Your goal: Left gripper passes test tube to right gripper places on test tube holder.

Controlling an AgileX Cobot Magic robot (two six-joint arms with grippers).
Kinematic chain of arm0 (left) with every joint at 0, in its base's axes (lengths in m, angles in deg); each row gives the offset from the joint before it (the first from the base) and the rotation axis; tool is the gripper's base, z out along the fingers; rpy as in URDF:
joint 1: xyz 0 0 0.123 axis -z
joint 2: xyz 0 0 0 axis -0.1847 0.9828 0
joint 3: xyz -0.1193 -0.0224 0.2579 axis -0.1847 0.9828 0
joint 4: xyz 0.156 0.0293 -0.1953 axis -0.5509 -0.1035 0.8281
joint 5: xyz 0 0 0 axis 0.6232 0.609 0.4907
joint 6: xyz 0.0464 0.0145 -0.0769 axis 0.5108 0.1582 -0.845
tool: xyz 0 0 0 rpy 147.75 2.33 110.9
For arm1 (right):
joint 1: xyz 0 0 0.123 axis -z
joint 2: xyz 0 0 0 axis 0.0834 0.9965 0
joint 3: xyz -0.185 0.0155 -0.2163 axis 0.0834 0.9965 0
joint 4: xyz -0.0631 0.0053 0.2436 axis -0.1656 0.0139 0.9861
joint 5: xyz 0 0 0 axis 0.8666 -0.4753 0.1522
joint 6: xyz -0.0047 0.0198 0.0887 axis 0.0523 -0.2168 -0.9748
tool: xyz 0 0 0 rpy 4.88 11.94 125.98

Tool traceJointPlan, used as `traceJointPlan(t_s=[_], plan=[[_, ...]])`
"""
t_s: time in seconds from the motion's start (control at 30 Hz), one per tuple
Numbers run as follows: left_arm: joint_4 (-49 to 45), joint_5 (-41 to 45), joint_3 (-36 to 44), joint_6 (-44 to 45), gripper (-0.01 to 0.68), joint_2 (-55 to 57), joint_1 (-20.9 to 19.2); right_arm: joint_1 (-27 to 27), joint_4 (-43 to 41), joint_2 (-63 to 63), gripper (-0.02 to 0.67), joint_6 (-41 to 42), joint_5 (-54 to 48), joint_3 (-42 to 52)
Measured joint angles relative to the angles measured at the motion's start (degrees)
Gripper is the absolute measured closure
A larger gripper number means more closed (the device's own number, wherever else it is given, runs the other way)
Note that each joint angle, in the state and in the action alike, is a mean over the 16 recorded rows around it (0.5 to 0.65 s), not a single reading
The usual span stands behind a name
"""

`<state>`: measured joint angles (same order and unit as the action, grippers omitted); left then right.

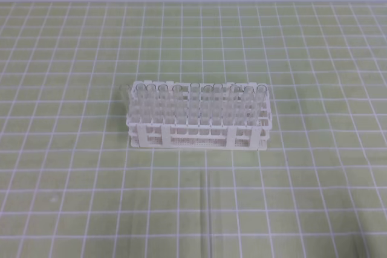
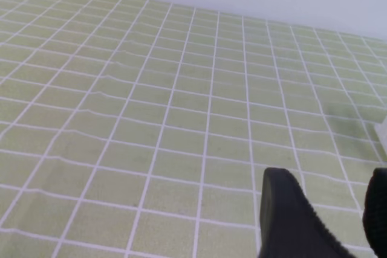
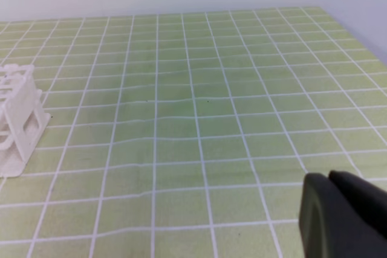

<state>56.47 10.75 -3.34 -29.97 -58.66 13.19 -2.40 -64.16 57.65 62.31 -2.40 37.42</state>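
My left gripper [image 2: 326,222] shows in the left wrist view only as two black jaw tips at the bottom right, standing apart with bare cloth between them and nothing held. Beneath it lies the desk [image 2: 151,119], covered in a pale green cloth ruled with white grid lines, and a white wall runs along the top.

In the right wrist view my right gripper [image 3: 329,200] sits at the lower right corner, its black jaws pressed together and empty. At the far left edge I see one end of the white plastic lattice test tube holder [image 3: 18,119], standing on the green cloth well apart from this gripper.

From the exterior high view neither gripper is in sight. The holder [image 1: 199,134] stands near the middle of the desk [image 1: 72,197], with a row of slim clear tubes [image 1: 199,104] upright along its front. I cannot tell which tube is the task's test tube.
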Motion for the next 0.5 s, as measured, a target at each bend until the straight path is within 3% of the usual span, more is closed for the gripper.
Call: traceJointPlan(t_s=[0.5], plan=[[0.18, -0.06, -0.15, -1.52, 0.416, 0.55, -0.01, 0.00, 0.00, 0.00, 0.666, 0.00, 0.00, 0.00]])
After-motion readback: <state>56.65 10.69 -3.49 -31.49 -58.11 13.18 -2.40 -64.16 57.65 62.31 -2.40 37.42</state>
